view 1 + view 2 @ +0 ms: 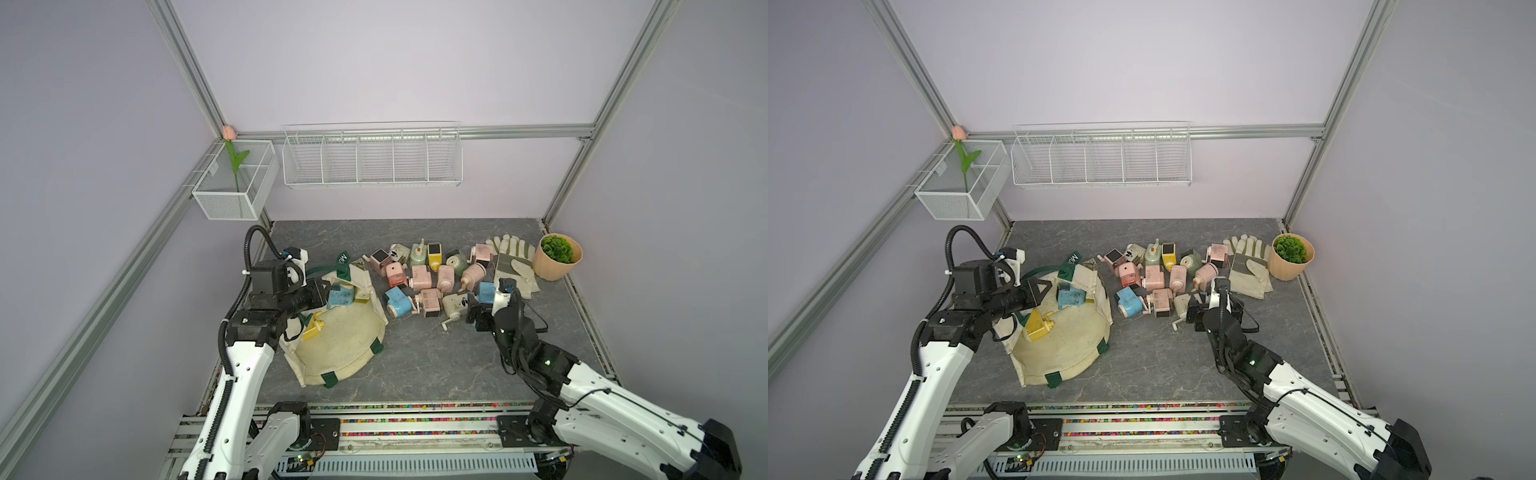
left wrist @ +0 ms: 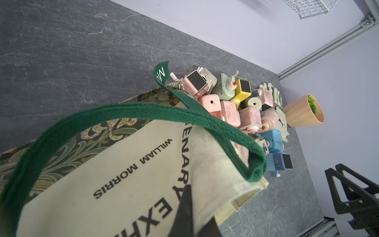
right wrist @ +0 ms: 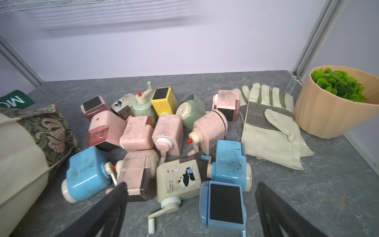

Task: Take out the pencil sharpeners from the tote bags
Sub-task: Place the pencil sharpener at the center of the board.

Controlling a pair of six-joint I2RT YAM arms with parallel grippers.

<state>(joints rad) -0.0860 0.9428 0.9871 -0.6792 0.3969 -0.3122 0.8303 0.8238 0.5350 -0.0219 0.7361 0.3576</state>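
Left gripper point(image 1: 321, 291) clamps the tote's point(image 1: 345, 353) rim, jaws closed on cloth; a blue sharpener point(image 1: 340, 297) and a yellow sharpener point(image 1: 311, 330) lie inside. Right gripper point(image 3: 191, 184) hangs wide open, empty, over the sharpener pile point(image 1: 428, 278), gloves point(image 1: 515, 266) and pot point(image 1: 552, 270) beside it.

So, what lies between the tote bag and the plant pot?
Between the tote bag and the plant pot lie the pencil sharpeners, then the pale gloves, as both top views show.

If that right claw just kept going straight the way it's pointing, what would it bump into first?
Most likely the back wall, which stands ahead of the open right gripper. How much gap remains between them is hard to judge.
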